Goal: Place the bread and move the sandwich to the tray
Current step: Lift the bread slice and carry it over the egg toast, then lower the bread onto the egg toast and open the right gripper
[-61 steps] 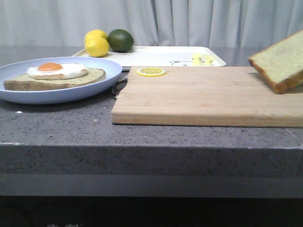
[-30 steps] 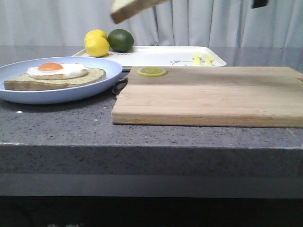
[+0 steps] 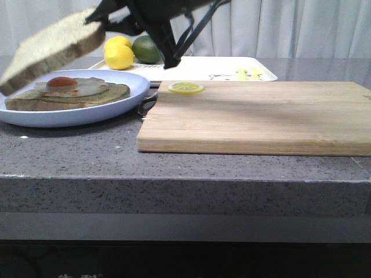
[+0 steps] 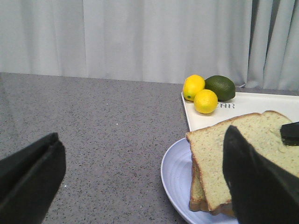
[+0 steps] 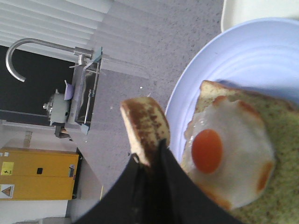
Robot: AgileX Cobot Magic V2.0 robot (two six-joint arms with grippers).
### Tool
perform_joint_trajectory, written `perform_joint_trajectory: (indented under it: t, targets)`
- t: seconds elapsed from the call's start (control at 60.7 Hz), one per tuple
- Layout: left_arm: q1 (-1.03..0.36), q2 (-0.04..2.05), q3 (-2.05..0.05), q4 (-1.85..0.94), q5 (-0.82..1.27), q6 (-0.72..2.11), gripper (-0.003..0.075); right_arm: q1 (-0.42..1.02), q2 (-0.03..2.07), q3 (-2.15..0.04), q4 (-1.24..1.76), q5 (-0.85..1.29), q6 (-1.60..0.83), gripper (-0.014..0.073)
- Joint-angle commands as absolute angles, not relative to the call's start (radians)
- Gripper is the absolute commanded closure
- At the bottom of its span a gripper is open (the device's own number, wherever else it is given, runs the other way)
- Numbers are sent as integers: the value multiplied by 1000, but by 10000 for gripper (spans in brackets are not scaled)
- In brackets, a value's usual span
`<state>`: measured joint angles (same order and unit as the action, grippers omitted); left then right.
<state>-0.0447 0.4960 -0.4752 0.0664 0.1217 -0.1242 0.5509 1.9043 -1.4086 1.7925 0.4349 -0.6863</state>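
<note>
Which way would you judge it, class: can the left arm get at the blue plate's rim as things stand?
Probably yes. The left gripper is open and empty beside the plate, with bare counter between them. The bread, held above the egg by the right gripper, hangs over the plate and may crowd a grasp.

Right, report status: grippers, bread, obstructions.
Right gripper shut on thick brown-crusted bread slice, above egg-topped sandwich on pale blue plate. Left gripper open, empty. Nothing in the way.
</note>
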Motion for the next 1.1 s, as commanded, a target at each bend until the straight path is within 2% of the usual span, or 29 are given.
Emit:
perform_joint_trajectory:
  t: [0.0,0.132,0.214,0.445,0.494,0.725,0.889,1.087]
  targets:
    - [-51,508,-511,60,37,-135,57,549,1874,-1456,1866,433,-700,707]
    - [-51,508,-511,60,37,-135,57,549,1888,-1456,1866,410,-700,663]
    - [-51,508,-511,60,37,-135,57,549,1888,-1456,1858,410,-700,601]
    - [-51,508,-511,60,37,-135,57,549,1887,-1456,1848,434,-700,320]
    - [-51,508,-511,60,37,-135,57,549,1886,-1456,1843,438,-700,295]
    - [-51,508,-511,60,37,-135,57,537,1843,-1408,1794,394,-700,295]
    - [-51,508,-511,60,37,-135,57,491,1734,-1303,1724,330,-700,295]
    - [-51,508,-511,60,37,-135,57,429,1543,-1237,1399,374,-700,295]
